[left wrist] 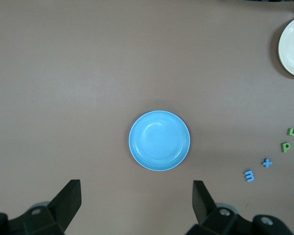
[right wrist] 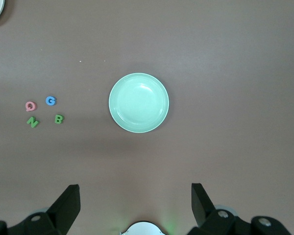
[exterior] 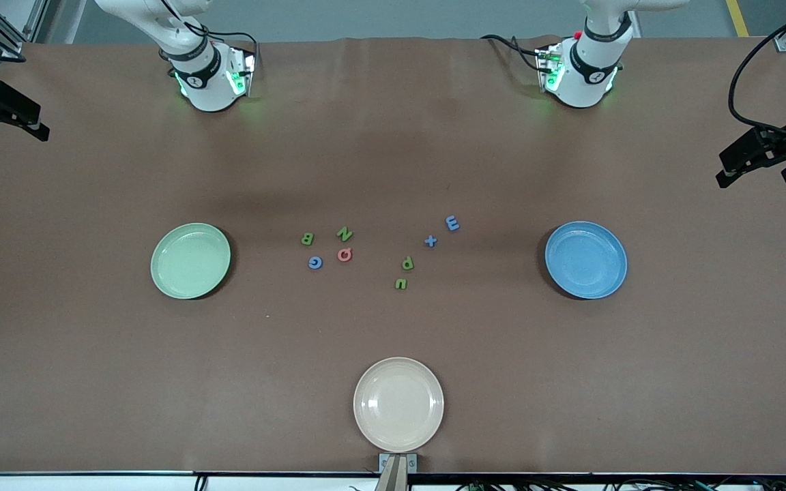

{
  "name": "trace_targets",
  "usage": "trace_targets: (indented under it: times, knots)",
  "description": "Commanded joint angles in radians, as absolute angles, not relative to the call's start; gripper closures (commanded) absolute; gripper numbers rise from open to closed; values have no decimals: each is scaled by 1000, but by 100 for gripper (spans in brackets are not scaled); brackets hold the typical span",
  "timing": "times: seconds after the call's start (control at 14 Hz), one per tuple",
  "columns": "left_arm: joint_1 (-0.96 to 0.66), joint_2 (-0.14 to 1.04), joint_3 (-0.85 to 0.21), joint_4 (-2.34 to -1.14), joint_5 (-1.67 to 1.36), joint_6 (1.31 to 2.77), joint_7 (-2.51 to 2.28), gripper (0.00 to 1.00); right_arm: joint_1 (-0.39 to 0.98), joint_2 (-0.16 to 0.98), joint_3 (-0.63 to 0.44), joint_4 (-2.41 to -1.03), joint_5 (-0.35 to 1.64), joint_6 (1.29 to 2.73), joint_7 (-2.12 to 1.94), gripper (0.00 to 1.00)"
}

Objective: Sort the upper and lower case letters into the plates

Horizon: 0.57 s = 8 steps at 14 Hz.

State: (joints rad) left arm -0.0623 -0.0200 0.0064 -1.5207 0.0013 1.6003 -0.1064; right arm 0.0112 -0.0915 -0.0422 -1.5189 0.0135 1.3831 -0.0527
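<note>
both grippers, left gripper [left wrist: 134, 203] and right gripper [right wrist: 134, 204], spread wide; letters [exterior: 344, 254] read b, n, g, q, p, u, m.

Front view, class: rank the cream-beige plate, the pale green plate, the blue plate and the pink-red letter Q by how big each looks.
1. Cream-beige plate, slightly largest, though nearest the camera.
2. Pale green plate and blue plate: alike, unranked.
3. Pink-red letter Q, far smallest.

The desk [exterior: 93, 354] wears a matt brown covering, faintly creased like cloth or paper. The 3 plates, pale green [exterior: 190, 260], blue [exterior: 585, 259] and cream [exterior: 398, 404], look like smooth plastic with a soft sheen. The letters [exterior: 344, 255] look matt.
</note>
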Motion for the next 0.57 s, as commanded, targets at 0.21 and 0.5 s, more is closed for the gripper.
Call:
trace_targets:
  times: [0.21, 0.5]
  knots:
    - [-60, -35, 5, -1525, 2, 1608, -100, 0, 6, -94, -40, -1517, 2, 1374, -64, 0]
    - [-77, -17, 2, -1526, 3, 1649, -84, 0, -3, -3, -41, -1517, 3, 1382, -63, 0]
